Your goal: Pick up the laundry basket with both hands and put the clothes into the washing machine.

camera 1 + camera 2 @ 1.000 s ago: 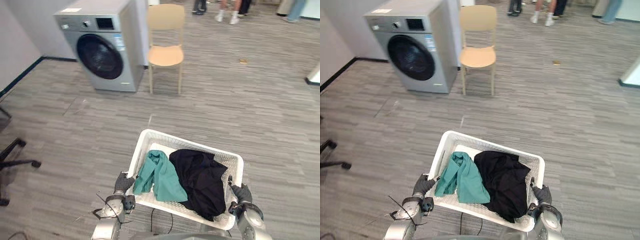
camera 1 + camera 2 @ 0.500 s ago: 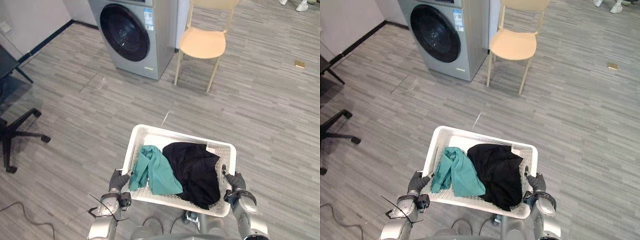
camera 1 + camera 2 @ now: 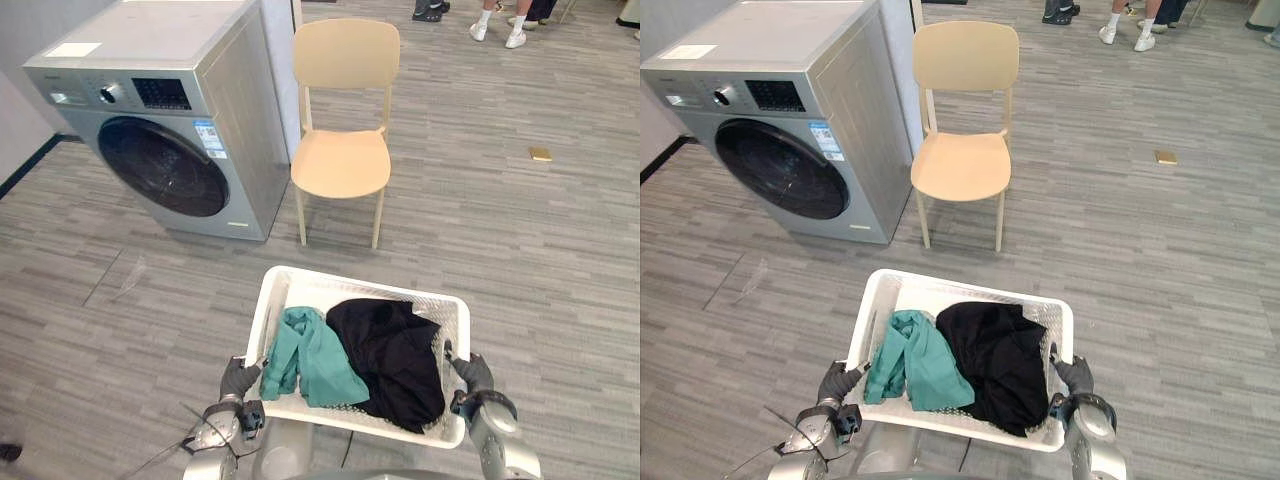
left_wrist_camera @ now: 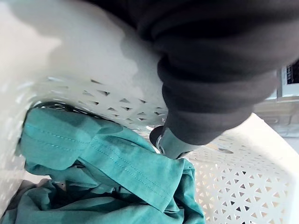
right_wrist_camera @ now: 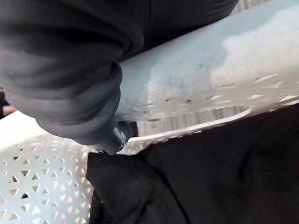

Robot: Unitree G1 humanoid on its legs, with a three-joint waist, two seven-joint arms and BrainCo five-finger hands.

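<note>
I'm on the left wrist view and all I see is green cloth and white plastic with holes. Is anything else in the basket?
Observer: Yes, a black garment lies next to the teal garment in the white laundry basket.
Operator: Is the other hand holding on too?
Observer: The right robot hand grips the basket's right rim.
Operator: Where's the washer?
Observer: The washing machine stands ahead, to the robot's left. Its round door is shut, and a tan chair stands beside it.
</note>
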